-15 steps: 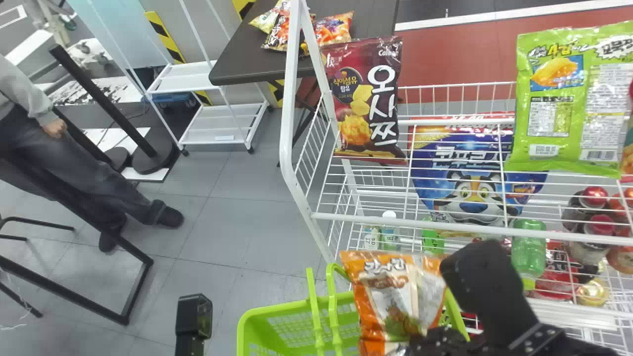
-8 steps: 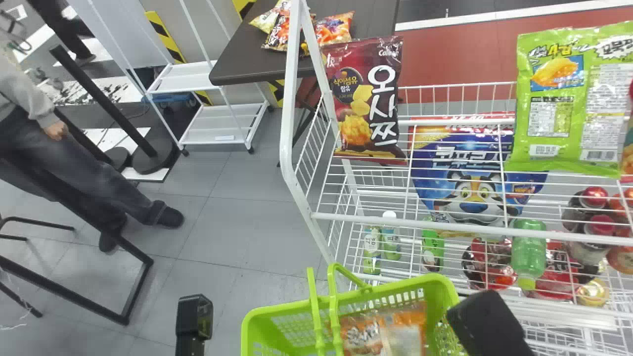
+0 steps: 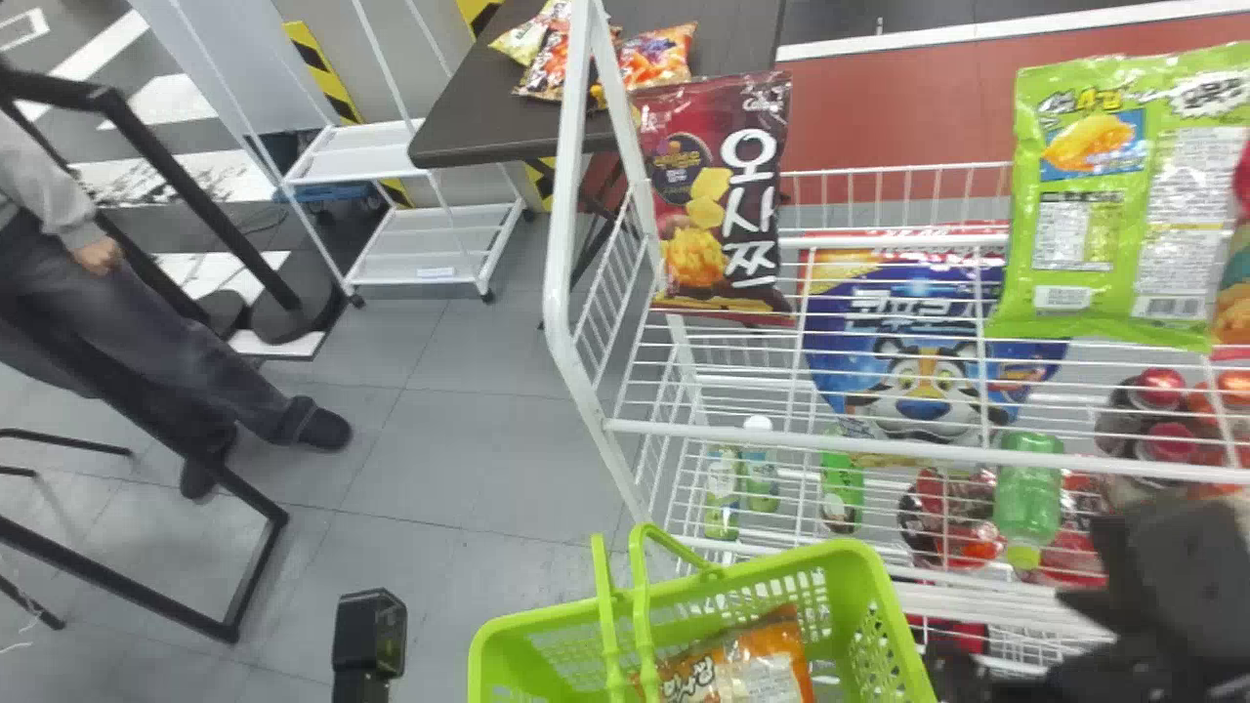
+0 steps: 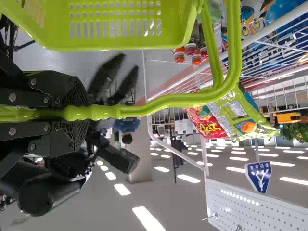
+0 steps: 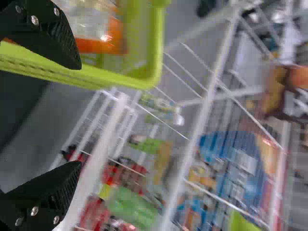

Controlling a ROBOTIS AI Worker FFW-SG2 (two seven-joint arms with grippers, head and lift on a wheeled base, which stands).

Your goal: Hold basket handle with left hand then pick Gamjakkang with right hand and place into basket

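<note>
The orange and clear plastic Gamjakkang bag (image 3: 747,674) is down inside the bright green plastic basket (image 3: 874,586), which has holes in its sides. The left gripper (image 3: 369,630) is squeezing the basket's bumpy green handle (image 3: 645,625). The right gripper (image 3: 1011,625) is wide open with nothing in it, near the basket's side.

Next to the basket is a white wire rack (image 3: 723,428). It has a dark red snack bag (image 3: 723,195), a shiny lime green bag (image 3: 1084,225), a big blue bag with a tiger (image 3: 918,342) (he has a blue nose) and a green bottle (image 3: 1027,498).

The floor (image 3: 469,449) is big grey squares with thin lines. Farther back are a white cart with shelves (image 3: 430,244) and a dark flat table (image 3: 488,117) with small snack bags (image 3: 654,57) on it. Long bright lights (image 4: 147,217) dot the ceiling.
</note>
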